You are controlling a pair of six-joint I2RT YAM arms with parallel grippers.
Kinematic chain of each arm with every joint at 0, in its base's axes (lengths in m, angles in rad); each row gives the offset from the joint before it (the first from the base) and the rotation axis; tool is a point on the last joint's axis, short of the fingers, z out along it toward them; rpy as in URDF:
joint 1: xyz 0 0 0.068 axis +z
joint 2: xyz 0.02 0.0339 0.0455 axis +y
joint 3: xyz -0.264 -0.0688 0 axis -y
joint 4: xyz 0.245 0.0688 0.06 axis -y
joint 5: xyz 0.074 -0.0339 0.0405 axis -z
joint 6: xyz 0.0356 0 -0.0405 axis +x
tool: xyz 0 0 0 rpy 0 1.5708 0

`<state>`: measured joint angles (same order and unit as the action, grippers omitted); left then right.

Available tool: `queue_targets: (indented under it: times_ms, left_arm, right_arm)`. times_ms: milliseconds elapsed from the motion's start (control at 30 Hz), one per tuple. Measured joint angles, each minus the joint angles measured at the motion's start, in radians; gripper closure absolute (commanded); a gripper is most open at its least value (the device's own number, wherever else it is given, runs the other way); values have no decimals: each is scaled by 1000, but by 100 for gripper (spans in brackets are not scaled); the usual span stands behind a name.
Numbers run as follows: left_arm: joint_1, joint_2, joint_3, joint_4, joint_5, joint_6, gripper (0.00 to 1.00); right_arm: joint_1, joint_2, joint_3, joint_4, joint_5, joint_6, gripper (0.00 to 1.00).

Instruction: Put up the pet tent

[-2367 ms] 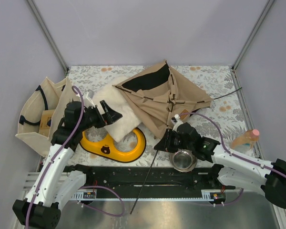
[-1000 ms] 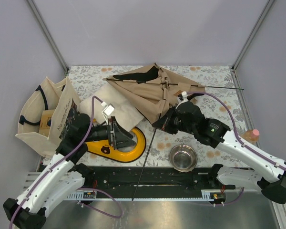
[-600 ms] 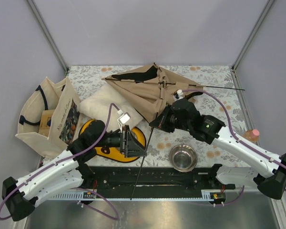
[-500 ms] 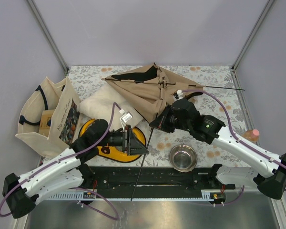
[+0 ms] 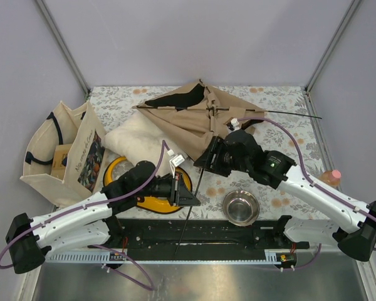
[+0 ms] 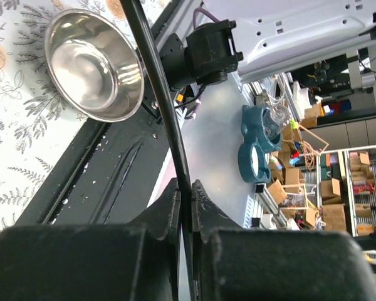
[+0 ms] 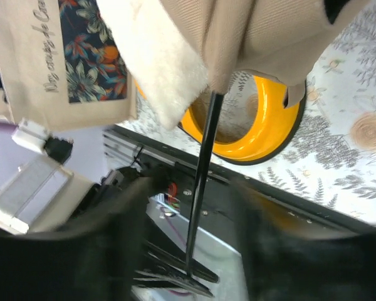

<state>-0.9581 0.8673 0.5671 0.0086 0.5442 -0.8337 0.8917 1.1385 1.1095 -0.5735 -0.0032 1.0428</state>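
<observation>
pet tent [image 5: 197, 122] lies half-collapsed at far centre of the floral surface [image 5: 282, 100], tan canvas bunched up, black floor panel showing at its far left side, not standing. one thin rod sticks out of it to the right, along the surface. another pole [image 5: 180, 224] comes out of the tent's near edge and runs toward the arm bases, its end over the black base rail. left hand [image 5: 189, 199] sits low on that pole near the rail, arm stretched across from the left. left wrist view: left hand [image 6: 185, 194] pressed together, pinching the pole [image 6: 156, 81] between its two fingers, pole running up out of the grip past the metal bowl [image 6: 94, 66]. right hand [image 5: 203, 160] is at the tent's near edge where the pole leaves the canvas. right wrist view: right hand [image 7: 197, 188] spread, blurred dark fingers on either side of the pole [image 7: 203, 157], gap on both sides, not gripping; tan canvas [image 7: 276, 37] hangs just above. white fluffy cushion [image 5: 138, 141] lies left of the tent, touching it, partly over the yellow ring-shaped dish [image 5: 122, 168]. metal bowl [image 5: 240, 207] sits near centre right, just right of the pole, apart from it. cream printed tote bag [image 5: 56, 150] stands at the left edge of the surface, beside the cushion. small peach bottle [image 5: 329, 179] at the right edge, well apart from the tent.
</observation>
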Motion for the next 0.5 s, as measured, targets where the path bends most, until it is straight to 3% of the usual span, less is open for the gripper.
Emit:
queue_targets:
  times_ms: [67, 133, 300, 500]
  left_arm:
    - [-9, 0, 1, -7, -29, -11, 100]
    - [-14, 0, 2, -9, -57, -23, 100]
    - [-35, 1, 27, -14, -136, -63, 100]
    - [-56, 58, 97, 37, -206, -119, 100]
  right_arm:
    - [2, -12, 0, -3, 0, -10, 4]
    - [2, -44, 0, -15, 0, -27, 2]
    - [2, -195, -8, -61, -32, -105, 8]
    - [2, -388, -148, -33, -212, -210, 18]
